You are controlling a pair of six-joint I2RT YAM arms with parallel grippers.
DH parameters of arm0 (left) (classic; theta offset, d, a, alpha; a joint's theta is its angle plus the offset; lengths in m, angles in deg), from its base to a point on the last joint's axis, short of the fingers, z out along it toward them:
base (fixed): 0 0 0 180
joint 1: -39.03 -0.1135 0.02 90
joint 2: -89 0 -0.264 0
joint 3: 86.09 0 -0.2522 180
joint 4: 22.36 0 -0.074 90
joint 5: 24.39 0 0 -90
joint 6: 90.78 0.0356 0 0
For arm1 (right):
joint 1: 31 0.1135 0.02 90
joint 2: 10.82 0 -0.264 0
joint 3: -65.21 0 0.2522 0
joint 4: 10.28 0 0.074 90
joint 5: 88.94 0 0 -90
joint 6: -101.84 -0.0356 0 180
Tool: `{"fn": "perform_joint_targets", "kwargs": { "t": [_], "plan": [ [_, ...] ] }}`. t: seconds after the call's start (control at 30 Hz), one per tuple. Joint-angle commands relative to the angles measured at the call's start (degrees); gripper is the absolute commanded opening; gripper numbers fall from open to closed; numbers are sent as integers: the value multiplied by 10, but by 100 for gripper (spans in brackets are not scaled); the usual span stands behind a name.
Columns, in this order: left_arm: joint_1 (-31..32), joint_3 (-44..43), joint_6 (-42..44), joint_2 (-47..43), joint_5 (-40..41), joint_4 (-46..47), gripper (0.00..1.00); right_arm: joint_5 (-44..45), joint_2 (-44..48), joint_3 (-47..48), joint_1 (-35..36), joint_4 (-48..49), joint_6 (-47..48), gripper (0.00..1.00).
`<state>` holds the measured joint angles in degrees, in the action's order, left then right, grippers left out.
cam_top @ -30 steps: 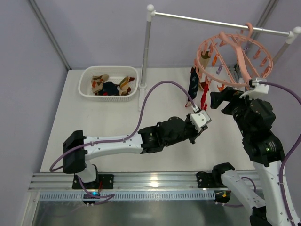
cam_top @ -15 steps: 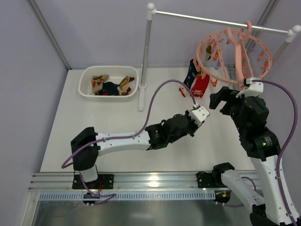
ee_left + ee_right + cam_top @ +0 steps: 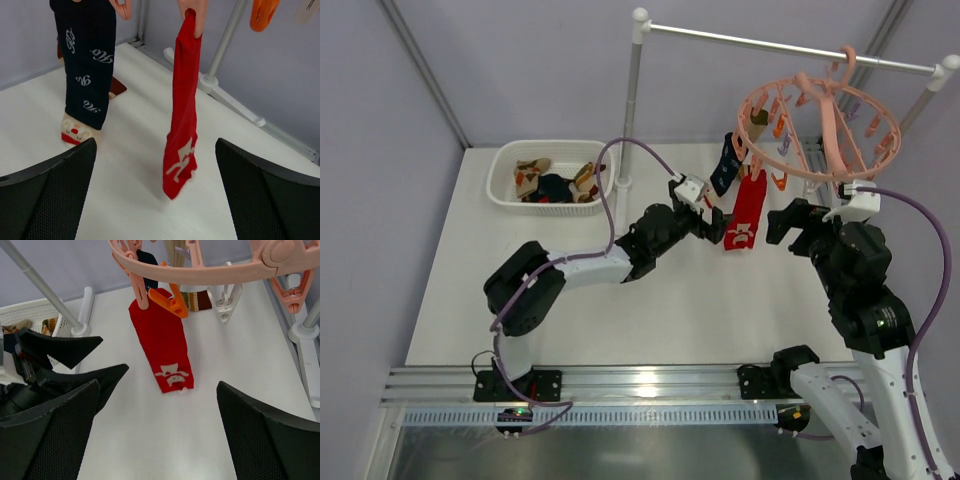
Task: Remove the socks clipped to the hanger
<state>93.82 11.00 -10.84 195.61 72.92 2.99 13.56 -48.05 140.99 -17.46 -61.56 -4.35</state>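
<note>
Working over a white matt tabletop between pale lilac walls. Holding the left gripper with jaws spread wide and gripping nothing, facing the soft red knit sock with a white motif, hanging just ahead and slightly right of the gap's centre. Holding the right gripper equally wide and empty, facing that sock from the other side, seemingly a little farther off. Reading the sock's long axis as vertical, pinched at the top by a smooth salmon plastic peg and dangling limp well above the table. Noting a dark navy patterned sock clipped just beside it. Tracing both up to the round salmon-pink plastic ring hanger, hooked over a white metal rail stand. Judging the left gripper nearer for closing and pulling down.
</note>
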Motion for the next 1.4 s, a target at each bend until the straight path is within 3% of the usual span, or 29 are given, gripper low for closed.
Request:
{"fn": "perform_joint_targets", "kwargs": {
  "t": [0.0, 0.07, 0.27, 0.87, 1.1, 1.27, 1.37],
  "plan": [
    [-31, 5, -58, 38, -131, 179, 100, -3, 5, -16, 4, 27, 16, 99],
    [-35, -15, -78, 68, -173, 218, 100, -3, 4, -23, 4, 31, 19, 98],
    [-40, -84, -96, 145, -199, 241, 100, -7, 2, -38, 3, 47, 22, 99],
    [-59, -275, -72, 306, -103, 208, 100, -11, 17, -52, 3, 62, 33, 99],
    [-57, -339, -77, 342, -128, 184, 99, -15, 12, -68, 3, 75, 34, 99],
    [-48, -361, -86, 354, -136, 185, 90, -15, 9, -70, 3, 76, 34, 100],
    [-42, -369, -91, 360, -142, 180, 70, -14, 10, -74, 3, 78, 34, 100]
  ]
}}
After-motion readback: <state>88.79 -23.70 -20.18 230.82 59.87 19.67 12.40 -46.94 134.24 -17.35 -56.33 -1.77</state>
